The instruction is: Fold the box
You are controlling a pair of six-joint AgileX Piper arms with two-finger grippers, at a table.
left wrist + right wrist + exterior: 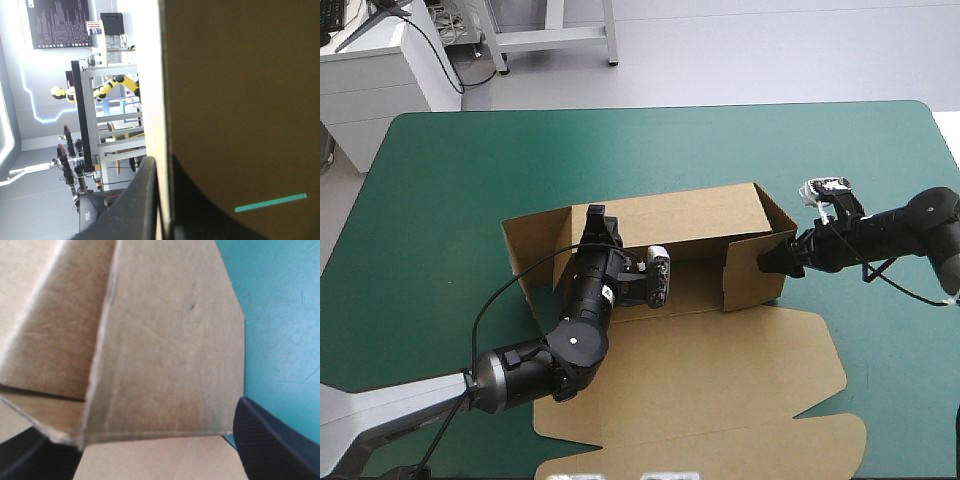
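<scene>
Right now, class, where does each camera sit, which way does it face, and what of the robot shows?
High view: above and behind the robot, looking down on the teal-green table cover and the brown cardboard box; left arm and right arm show.
Left wrist view: on the right side of that wrist, looking level into the room; its black fingers clamp the box's raised wall.
Right wrist view: on the far side of that wrist, facing the box's end wall; its fingers stand apart.
Shared: the box, everywhere.
</scene>
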